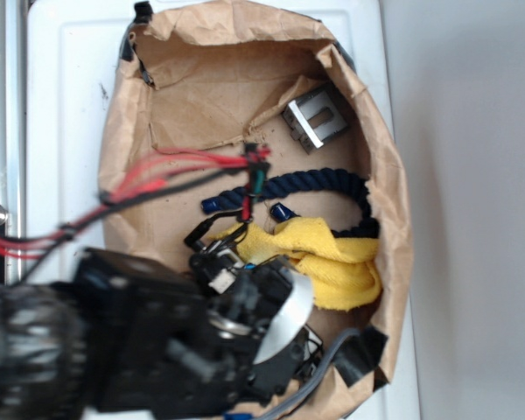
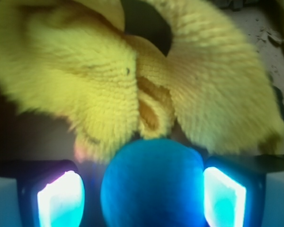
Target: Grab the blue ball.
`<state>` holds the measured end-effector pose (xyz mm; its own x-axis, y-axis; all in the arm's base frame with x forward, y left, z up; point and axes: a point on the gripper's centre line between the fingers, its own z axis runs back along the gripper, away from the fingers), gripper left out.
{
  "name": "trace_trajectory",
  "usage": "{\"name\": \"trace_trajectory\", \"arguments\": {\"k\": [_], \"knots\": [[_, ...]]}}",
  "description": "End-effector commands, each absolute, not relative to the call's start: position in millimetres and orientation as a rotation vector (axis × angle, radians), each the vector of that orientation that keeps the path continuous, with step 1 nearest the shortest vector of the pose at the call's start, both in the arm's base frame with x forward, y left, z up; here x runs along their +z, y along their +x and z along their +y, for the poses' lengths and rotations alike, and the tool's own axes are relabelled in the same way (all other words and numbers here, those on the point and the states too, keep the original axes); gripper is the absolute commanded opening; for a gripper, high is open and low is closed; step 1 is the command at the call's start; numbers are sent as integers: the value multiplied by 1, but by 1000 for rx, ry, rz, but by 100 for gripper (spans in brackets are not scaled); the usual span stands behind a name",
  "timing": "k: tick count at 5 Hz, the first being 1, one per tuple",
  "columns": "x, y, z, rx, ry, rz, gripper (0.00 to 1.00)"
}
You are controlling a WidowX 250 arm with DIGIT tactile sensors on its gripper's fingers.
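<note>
The blue ball [image 2: 154,184] lies against the yellow cloth [image 2: 85,80] inside the paper-lined bin [image 1: 394,219], between the spread fingers [image 2: 61,198] of the gripper [image 2: 142,196], a pad close on each side, though contact cannot be told. It looks light, matte and grippy, yet round enough to squirt out, so take it across its widest middle

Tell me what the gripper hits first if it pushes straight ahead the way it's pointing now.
The gripper already has the blue ball between its fingers. Pushed farther, ball and fingertips would likely press into the yellow cloth just ahead; the gap between them is unclear.
</note>
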<state>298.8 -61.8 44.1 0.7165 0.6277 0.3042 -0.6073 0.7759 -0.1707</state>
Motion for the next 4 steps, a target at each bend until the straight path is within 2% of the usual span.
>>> {"name": "trace_trajectory", "arguments": {"k": [1, 2, 3, 4], "knots": [[66, 305, -45, 745, -113, -386, 0], [103, 296, -27, 792, -153, -320, 0], [135, 289, 6, 821, -127, -233, 0], [170, 273, 20, 750, -35, -255, 0]]}}
